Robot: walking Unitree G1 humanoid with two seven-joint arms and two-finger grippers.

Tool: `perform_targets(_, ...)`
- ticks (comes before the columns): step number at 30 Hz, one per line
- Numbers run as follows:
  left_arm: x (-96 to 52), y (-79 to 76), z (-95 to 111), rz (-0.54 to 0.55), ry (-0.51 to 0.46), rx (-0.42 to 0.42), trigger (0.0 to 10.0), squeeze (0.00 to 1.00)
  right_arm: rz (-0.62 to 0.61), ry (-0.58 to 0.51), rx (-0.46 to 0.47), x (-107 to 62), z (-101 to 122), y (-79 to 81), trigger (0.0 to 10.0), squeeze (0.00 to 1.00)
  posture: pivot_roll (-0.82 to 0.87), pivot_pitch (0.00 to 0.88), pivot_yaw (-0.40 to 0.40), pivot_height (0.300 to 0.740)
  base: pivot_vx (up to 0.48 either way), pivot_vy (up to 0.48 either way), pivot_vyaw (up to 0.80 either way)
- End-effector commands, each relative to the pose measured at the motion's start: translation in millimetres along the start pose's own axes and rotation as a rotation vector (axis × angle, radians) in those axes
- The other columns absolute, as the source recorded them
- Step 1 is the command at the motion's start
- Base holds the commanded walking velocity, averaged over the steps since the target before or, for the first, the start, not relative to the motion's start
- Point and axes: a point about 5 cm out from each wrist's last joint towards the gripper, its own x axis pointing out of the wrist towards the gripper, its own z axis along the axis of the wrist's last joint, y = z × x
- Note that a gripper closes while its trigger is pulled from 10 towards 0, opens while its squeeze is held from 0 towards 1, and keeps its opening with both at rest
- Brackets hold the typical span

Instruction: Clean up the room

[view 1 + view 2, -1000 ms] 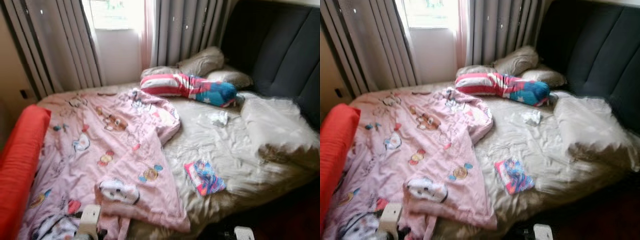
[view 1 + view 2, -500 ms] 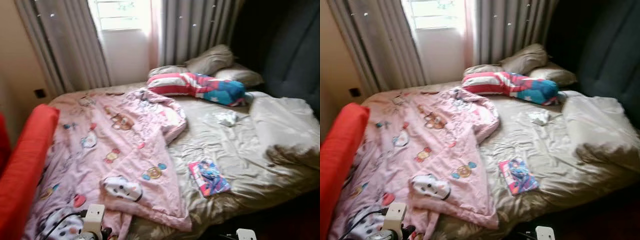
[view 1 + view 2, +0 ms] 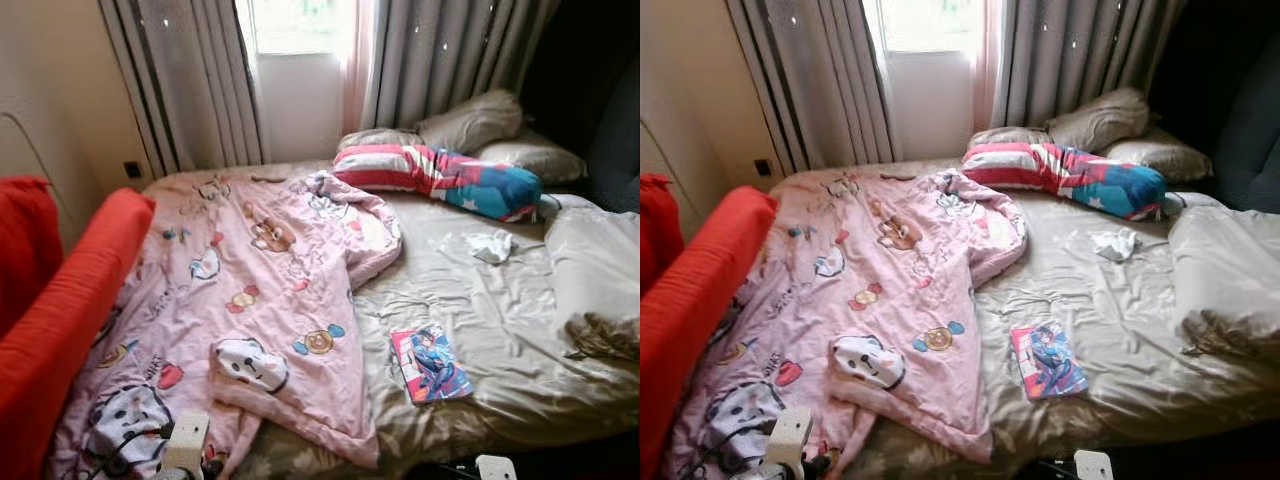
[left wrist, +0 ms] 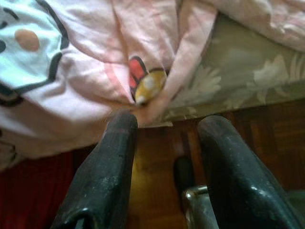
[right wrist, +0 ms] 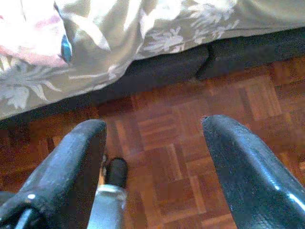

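Camera panned left since the earlier frames: whole scene slid right, more of the red sofa (image 3: 70,310) and beige wall came in, headboard mostly gone. Nothing on the bed itself moved.

Both arms hung low at the long side of the bed. Left gripper (image 4: 162,143) had its fingers apart, nothing between them, tips just below the hanging hem of the pink cartoon blanket (image 3: 250,300), parquet floor (image 5: 190,157) underneath. Right gripper (image 5: 152,143) also spread and empty, over the floor, just short of the bed's dark base.

Clutter on the beige sheet (image 3: 480,300):
- comic book (image 3: 430,363) lay flat near the close side edge, long axis running roughly away from the robot, slightly skewed. Ahead and right, so right arm was the nearer one.
- crumpled white tissue (image 3: 492,246) farther up, near the striped bolster pillow (image 3: 440,180); deep reach across the mattress.
- blanket rumpled over the left half, long axis across the bed, one corner folded back near mid-bed, lower hem draped over the edge by the left gripper.

My read: comic was the easy first pick, open sheet all round it, no obstacles, but flat on soft fabric so the fingers would need an edge. Sofa boxed in the left side; room to move was on the right.
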Motion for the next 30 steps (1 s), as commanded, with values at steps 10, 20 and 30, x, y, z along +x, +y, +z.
perform_targets(10, 0.3, 0.0, 3.2, 0.000, -0.004, 0.022, 10.0, 0.00, -0.008, -0.004, -0.027, -0.2, 0.6, -1.7, 10.0, 0.00, 0.01, 0.000, 0.001, 0.740, 0.000, -0.301, 0.38)
perform_targets(20, 0.3, -0.2, 3.2, -0.001, -0.004, 0.018, 10.0, 0.00, -0.014, -0.003, -0.004, -0.3, -0.2, -1.8, 10.0, 0.00, 0.01, 0.000, 0.001, 0.740, 0.000, -0.300, 0.08)
perform_targets(30, 0.3, -0.1, 3.4, -0.002, -0.004, 0.017, 10.0, 0.00, -0.015, -0.004, -0.003, -0.2, 0.1, -1.7, 10.0, 0.00, 0.01, 0.000, 0.002, 0.740, 0.000, -0.299, 0.00)
